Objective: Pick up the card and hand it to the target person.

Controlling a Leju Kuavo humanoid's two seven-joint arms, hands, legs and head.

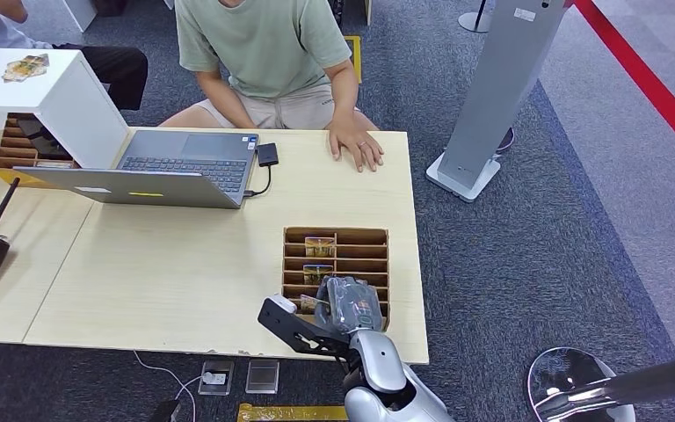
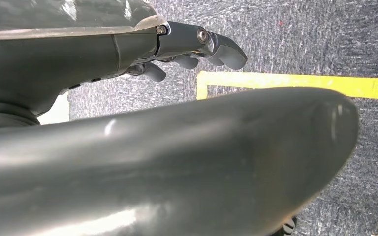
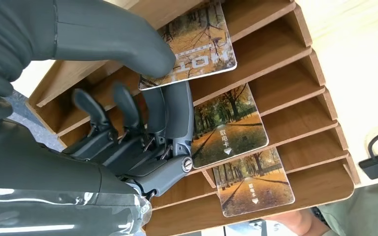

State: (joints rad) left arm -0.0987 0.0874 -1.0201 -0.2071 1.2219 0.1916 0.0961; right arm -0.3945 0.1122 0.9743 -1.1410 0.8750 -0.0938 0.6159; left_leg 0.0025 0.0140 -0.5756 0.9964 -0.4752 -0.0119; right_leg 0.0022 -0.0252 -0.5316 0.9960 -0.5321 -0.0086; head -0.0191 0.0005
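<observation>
— Card point(image 3: 197, 49) is pinched in our right hand point(image 3: 142, 98): thumb pressed on its printed face, dark fingers point(image 3: 174, 108) tucked under its edge, and it sits tilted in the rack slot nearest us.

— So we're at the lift. How do we do it well?

— We'd draw it straight out along the slot, keeping the pinch firm near the corner so it doesn't pivot. If we twist, the edge may catch the wooden divider above.

— And the neighbours?

— Two more cards point(image 3: 229, 125) lean in the slots beyond; we should stay clear of them as we pull.

— From the head view?

— Our right hand point(image 1: 350, 303) is over the near end of the wooden rack point(image 1: 356, 236) on the bench point(image 1: 185, 281). The person's hand point(image 1: 356, 145) rests on the far edge, so the handover looks like a forward reach.

— Left hand?

— Our left hand point(image 2: 197, 49) hangs over carpet, holding nothing, fingers loosely apart.

— How does the card look?

— Thin, glossy, rounded corners, an autumn-trees photo with white lettering. We'd guess it's slippery.
</observation>
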